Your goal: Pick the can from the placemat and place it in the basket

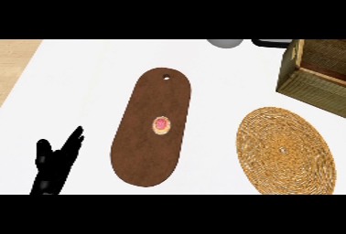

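Woven straw placemat (286, 151) lies at lower right, well apart from the left robot hand (54, 167), fingers spread, at lower left. Between them a brown board (153, 128) rests on the white bench (81, 82); the basket (315, 73) sits upper right.

My left hand, resting at the near left

My left hand (55, 164) shows at the near left of the view, rising from the lower edge. Its black fingers (73, 139) are straight and point up and to the right, with the thumb (43, 148) standing apart on the left side. It holds nothing. My right hand does not show.
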Controlling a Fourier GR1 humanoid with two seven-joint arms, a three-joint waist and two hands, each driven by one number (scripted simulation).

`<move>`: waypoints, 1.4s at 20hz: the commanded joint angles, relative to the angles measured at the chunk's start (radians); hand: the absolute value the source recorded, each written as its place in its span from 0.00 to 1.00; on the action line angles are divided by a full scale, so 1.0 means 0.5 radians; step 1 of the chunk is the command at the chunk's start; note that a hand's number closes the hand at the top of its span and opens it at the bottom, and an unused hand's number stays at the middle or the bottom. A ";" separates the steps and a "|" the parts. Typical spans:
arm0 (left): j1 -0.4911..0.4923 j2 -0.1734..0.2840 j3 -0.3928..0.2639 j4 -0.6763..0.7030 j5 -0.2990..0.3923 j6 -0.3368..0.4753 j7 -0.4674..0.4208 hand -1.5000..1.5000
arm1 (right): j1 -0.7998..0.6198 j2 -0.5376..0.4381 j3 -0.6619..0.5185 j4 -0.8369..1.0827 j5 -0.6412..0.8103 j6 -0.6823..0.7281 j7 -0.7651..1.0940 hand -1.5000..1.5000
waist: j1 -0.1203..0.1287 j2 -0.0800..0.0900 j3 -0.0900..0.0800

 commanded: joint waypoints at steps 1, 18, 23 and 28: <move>0.029 -0.030 -0.027 -0.022 -0.012 0.016 0.106 0.50 | 0.059 -0.076 -0.034 0.252 -0.041 -0.152 -0.202 1.00 | 0.004 0.009 -0.010; 0.027 -0.039 -0.001 0.136 -0.049 -0.016 -0.014 0.50 | 0.231 -0.255 -0.417 0.845 -0.549 -0.504 -0.824 1.00 | 0.005 0.011 -0.009; 0.018 -0.088 -0.019 0.172 -0.093 0.043 -0.037 0.50 | 0.326 -0.398 -0.273 0.964 -0.266 -0.669 -0.655 1.00 | 0.002 0.016 -0.011; -0.070 -0.046 0.044 0.152 -0.030 0.006 0.053 0.50 | 0.350 -0.533 -0.206 1.137 -0.266 -0.469 -0.853 0.00 | 0.005 0.016 -0.009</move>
